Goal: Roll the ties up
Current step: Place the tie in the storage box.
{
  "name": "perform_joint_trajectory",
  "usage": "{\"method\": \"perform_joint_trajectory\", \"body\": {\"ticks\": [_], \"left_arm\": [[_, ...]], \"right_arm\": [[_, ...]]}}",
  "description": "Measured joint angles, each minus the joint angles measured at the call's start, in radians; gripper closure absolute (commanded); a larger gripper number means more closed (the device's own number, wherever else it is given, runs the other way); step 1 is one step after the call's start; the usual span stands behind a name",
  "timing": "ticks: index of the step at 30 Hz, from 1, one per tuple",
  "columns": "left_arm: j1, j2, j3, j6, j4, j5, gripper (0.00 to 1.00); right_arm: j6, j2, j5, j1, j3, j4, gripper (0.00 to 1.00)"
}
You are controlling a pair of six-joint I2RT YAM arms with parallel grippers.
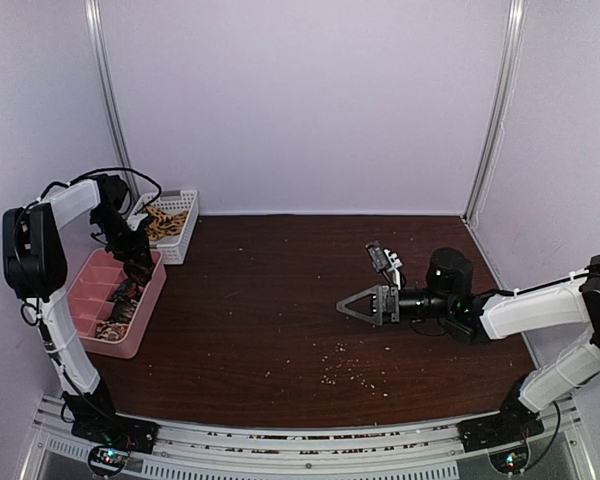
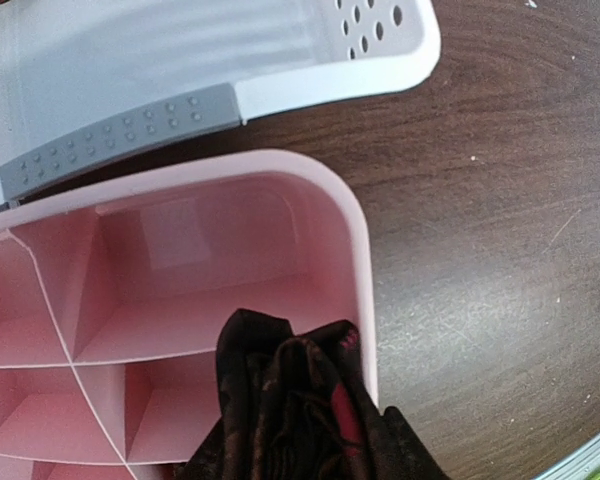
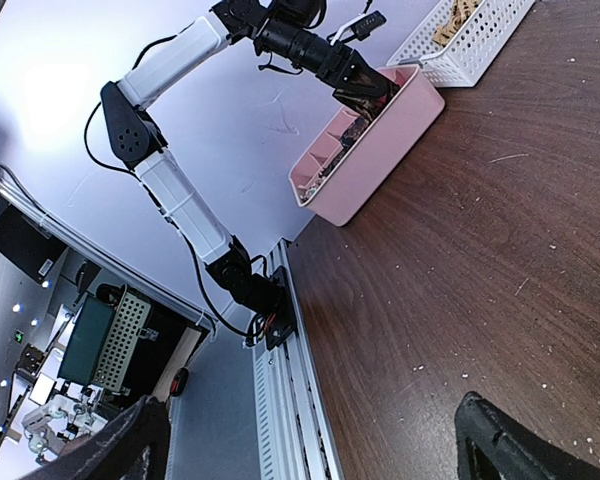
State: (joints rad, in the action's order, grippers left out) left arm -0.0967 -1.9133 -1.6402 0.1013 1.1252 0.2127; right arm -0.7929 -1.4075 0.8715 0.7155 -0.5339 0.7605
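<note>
My left gripper (image 1: 137,264) hangs over the far right part of the pink divided tray (image 1: 152,290). It is shut on a dark brown rolled tie (image 2: 292,400) with red patches, which hides the fingers in the left wrist view. The tie sits just above a compartment beside the tray's right rim (image 2: 362,290). More rolled ties (image 1: 115,325) lie in the tray's near compartments. Tan ties (image 1: 163,222) fill the white basket (image 1: 185,240). My right gripper (image 1: 352,307) is open and empty, well above the table's middle right, with its fingertips (image 3: 505,445) spread wide.
The white basket's rim (image 2: 280,85) lies just beyond the pink tray. Pale crumbs (image 1: 348,370) are scattered on the dark wood table in front of the right gripper. Pale walls close in the back and both sides. A metal rail (image 1: 300,455) runs along the near edge.
</note>
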Motion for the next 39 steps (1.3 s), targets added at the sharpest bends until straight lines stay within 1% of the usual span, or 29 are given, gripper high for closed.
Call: {"method": "perform_joint_trajectory", "body": {"ticks": [4,20,31,39], "left_arm": [[-0.002,-0.025,0.001,0.002,-0.012,-0.024,1.0],[-0.006,-0.041,0.052,0.013,-0.077,-0.123,1.0],[-0.003,-0.041,0.099,0.024,-0.133,-0.143,1.0],[0.006,-0.04,0.104,0.025,-0.138,-0.166,0.99]], "right_arm": [[0.0,-0.005,0.002,-0.003,0.0,0.002,0.0],[-0.001,-0.014,0.012,-0.022,0.0,0.004,0.0],[-0.015,-0.02,0.016,-0.028,0.0,0.011,0.0],[-0.027,-0.029,0.018,-0.029,0.002,0.018,0.0]]}}
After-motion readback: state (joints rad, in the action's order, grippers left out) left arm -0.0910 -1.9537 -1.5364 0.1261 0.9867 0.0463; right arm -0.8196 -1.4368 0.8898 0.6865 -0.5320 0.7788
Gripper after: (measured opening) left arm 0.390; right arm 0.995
